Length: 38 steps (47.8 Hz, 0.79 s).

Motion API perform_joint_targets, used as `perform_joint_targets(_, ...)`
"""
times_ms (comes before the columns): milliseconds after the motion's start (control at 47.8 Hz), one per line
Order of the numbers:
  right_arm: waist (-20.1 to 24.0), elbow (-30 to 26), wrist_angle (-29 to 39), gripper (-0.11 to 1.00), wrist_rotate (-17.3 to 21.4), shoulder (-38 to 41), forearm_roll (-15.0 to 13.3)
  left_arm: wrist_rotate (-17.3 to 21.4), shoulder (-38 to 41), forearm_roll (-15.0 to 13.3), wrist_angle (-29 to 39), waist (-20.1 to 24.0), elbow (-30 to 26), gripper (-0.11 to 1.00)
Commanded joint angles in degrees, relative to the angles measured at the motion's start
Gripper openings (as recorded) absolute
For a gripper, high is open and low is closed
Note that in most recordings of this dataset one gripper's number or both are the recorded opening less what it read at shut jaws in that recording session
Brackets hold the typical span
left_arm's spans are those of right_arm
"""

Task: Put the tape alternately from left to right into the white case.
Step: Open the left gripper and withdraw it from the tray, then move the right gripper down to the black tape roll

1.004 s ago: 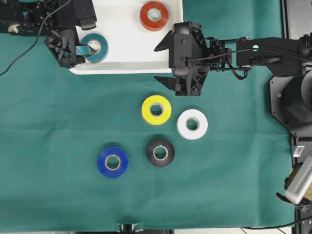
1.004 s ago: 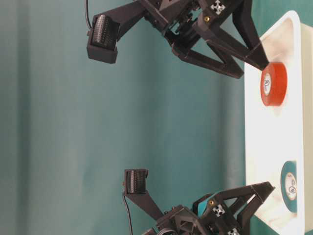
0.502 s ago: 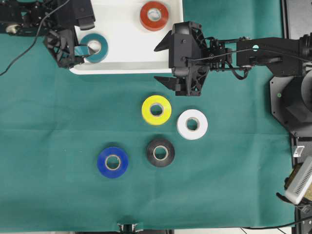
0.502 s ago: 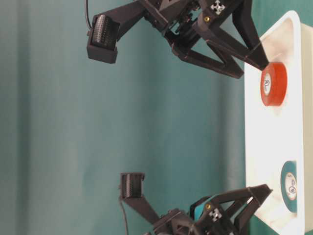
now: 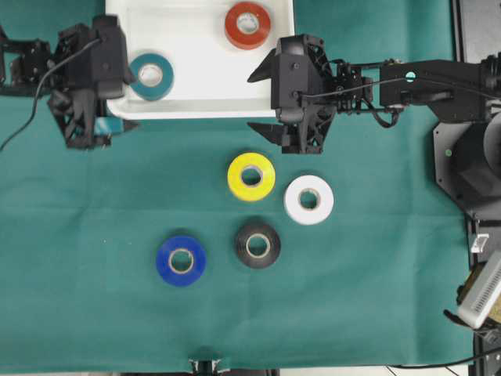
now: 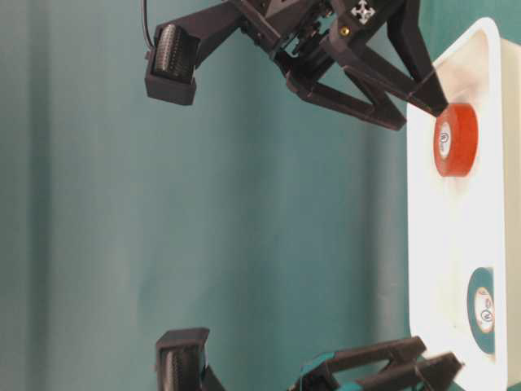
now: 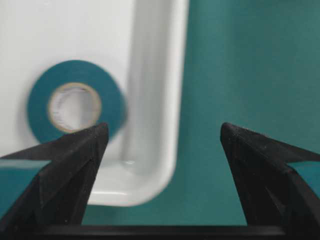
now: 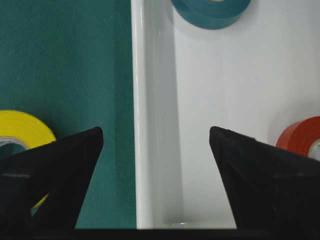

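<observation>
The white case (image 5: 203,86) lies at the back. In it sit a teal tape roll (image 5: 152,75) near the left front corner and a red-orange roll (image 5: 247,25) at the right. Yellow (image 5: 251,176), white (image 5: 308,200), black (image 5: 258,244) and blue (image 5: 181,261) rolls lie on the green cloth in front. My left gripper (image 5: 116,100) is open and empty beside the case's front left corner (image 7: 150,185), apart from the teal roll (image 7: 75,106). My right gripper (image 5: 257,100) hangs open and empty, straddling the case's front rim (image 8: 150,125) near its right corner.
Green cloth (image 5: 94,235) covers the table. The right arm's base (image 5: 470,157) stands at the right edge, with a pale device (image 5: 481,290) below it. The yellow roll (image 8: 25,131) shows just left of my right gripper.
My left gripper has drawn back from the teal roll, moving left and toward the front off the case. The roll stays in the case. The right arm has not moved.
</observation>
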Motion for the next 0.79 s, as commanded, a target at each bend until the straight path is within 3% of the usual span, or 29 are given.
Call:
perform_joint_targets(0,0.1,-0.2,-0.4,0.76,0.1,-0.5,0.0,0.1,-1.9,-0.1,-0.3,-1.6,-0.1,0.96)
perform_joint_targets(335,0.4,0.0,-0.4,0.76,0.1,-0.5,0.0,-0.3,-4.0,-0.2,-0.4,-7.5,1.5,0.96)
perform_joint_targets(774,0.6,0.1,-0.4,0.76,0.1,-0.5,0.0,-2.3,-4.0,-0.2,-0.8,-8.3,2.9,0.96)
